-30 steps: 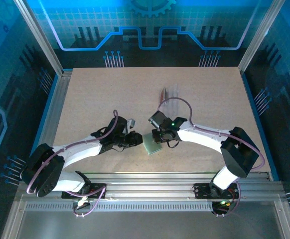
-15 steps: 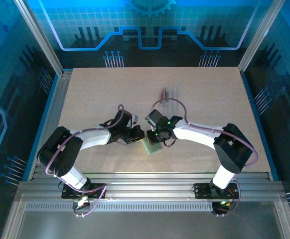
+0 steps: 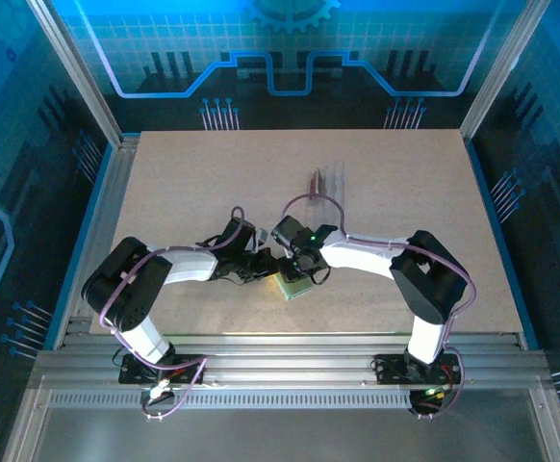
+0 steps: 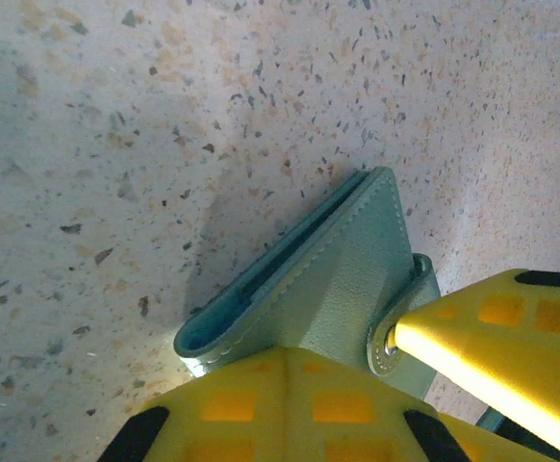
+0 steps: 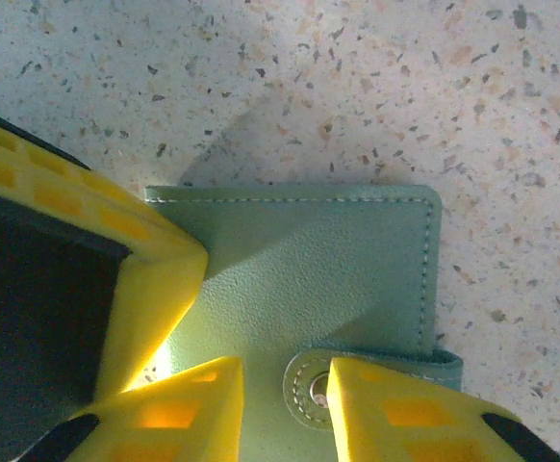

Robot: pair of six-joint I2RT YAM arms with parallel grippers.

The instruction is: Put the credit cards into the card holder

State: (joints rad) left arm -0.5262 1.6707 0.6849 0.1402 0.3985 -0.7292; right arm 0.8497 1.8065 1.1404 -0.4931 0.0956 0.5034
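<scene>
The step in hand seems to be opening the card holder (image 5: pixel 309 260) rather than loading it; the holder is lying near the front middle of the desk (image 3: pixel 193 183), between the two arms. The left end effector (image 4: pixel 376 358) is clamping shut on the holder's body, pinning it. The right end effector (image 5: pixel 282 383) is standing partly open, its fingertips straddling the snap tab without pinching anything. The credit cards (image 3: pixel 316 181) appear to be lying close together, further back on the desk, too small to tell one from the other. Next, I judge, the right fingers are going to need to close on that tab and peel it off its snap while the left is bracing the holder.
</scene>
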